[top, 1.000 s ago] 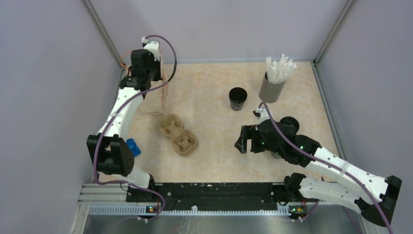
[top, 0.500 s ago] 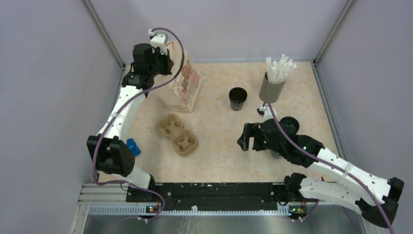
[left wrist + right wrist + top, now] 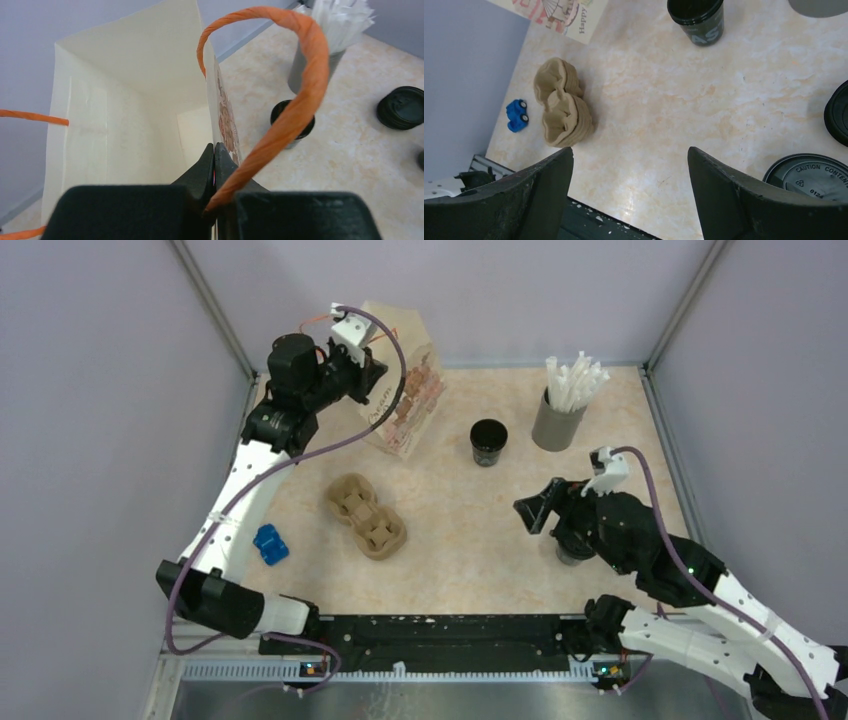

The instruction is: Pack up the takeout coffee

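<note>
- Since half a second ago, the paper bag (image 3: 405, 390) has swung from the upper left of the desk (image 3: 460, 550) towards upper centre. It now leans in front of the back wall, mouth open. Whether its base touches the desk cannot be told.
- The left arm has stretched up and right with the bag, so the blue toy car (image 3: 269, 544) at left now shows fully.
- The right gripper (image 3: 535, 512) has shifted right and turned. It sits right of centre with its fingers spread wide, holding nothing; its wrist view shows bare desk between them.
- The left gripper (image 3: 214, 165) is pressed together, pinching the bag's top edge at the root of an orange handle (image 3: 300, 75), which loops up over the fingers.
- The cup carrier (image 3: 367, 517) lies left of centre, below the bag and apart from it, with the toy car to its lower left.
- An open black cup (image 3: 488, 442) stands upright at upper centre, between the bag and a grey holder (image 3: 557, 422).
- The holder stands near the upper right corner, packed with white straws (image 3: 575, 380).
- A lidded cup (image 3: 814, 172) stands at the lower right of the right wrist view; from above it is mostly hidden under the right arm.
- A second black lid (image 3: 402, 107) shows at the right edge of the left wrist view; what it sits on cannot be told.
</note>
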Motion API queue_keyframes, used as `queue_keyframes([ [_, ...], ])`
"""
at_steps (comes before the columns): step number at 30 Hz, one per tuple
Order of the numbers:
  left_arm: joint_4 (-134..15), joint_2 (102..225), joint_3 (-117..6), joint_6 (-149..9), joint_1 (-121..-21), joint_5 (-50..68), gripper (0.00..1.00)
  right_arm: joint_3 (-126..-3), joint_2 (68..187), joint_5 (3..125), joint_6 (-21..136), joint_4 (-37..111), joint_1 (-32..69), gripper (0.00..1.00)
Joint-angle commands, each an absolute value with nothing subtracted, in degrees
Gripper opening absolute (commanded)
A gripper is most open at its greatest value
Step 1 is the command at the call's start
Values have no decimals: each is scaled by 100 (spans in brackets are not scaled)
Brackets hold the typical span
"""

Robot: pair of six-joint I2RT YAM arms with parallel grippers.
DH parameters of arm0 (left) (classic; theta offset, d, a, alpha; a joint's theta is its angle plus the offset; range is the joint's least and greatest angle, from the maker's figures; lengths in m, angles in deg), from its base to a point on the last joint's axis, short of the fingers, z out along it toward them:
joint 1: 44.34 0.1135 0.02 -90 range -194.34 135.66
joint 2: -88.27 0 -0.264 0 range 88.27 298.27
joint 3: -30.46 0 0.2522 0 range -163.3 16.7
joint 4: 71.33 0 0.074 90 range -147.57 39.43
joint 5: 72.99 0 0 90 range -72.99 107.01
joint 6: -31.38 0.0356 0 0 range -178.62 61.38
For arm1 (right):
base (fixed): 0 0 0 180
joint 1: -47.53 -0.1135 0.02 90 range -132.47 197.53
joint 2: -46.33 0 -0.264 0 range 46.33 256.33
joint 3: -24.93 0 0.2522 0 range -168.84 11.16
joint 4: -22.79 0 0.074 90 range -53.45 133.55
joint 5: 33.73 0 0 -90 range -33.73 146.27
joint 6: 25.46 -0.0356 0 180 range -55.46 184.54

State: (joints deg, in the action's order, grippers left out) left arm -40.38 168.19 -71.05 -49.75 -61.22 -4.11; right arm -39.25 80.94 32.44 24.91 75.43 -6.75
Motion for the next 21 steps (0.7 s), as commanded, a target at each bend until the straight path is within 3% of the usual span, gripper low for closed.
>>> queue_keyframes([
  [1, -3954, 16382, -7124, -4472, -6430, -1069, 0, -4204, 7800, 2822, 2445, 7404, -736, 83],
  [10, -3498, 15903, -6860, -3661, -7307, -1936, 0, -4267, 7357, 2525, 2238, 7564, -736, 83],
  [21, -3414, 15555, -5889, -2567, -7618, -3309, 0, -4167, 6580, 1735, 1377, 7979, -736, 82],
])
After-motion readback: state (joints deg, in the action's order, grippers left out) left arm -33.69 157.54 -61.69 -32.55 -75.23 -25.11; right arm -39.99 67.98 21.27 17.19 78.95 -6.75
